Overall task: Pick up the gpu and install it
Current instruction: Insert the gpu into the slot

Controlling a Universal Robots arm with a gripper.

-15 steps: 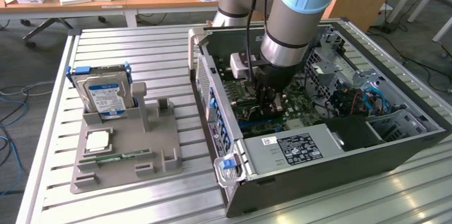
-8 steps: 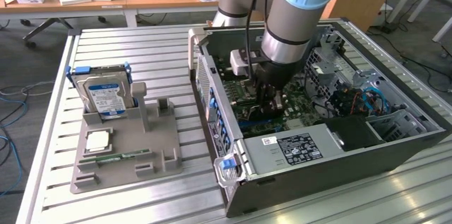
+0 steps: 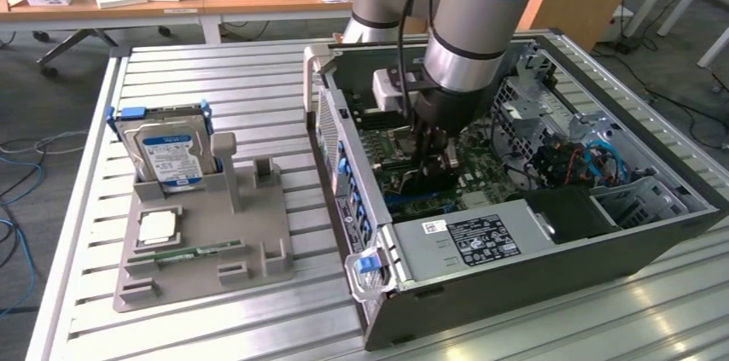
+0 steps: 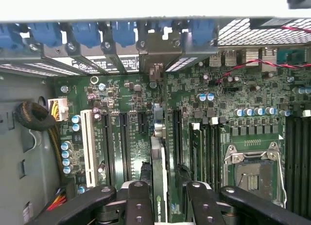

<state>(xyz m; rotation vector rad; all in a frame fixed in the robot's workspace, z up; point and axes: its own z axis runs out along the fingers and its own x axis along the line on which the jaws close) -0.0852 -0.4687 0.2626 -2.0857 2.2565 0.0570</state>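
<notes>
We have the black two-fingered end effector [image 4: 160, 198] part open around the thin green gpu card [image 4: 158, 186], edge-on above the green motherboard [image 4: 131, 137]; seating calls for slot alignment.

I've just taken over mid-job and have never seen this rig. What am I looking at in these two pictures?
The grey and blue column is a robot arm reaching down into an open computer case that lies on a slatted metal table. The exterior view comes from a camera off the arm. The wrist view rides on the arm and looks past the gripper at the motherboard. The gripper's fingers sit on either side of the gpu, seen edge-on over the slots, and are part open around it. At the exterior view's left, a grey holder carries a hard drive and a memory stick.
</notes>
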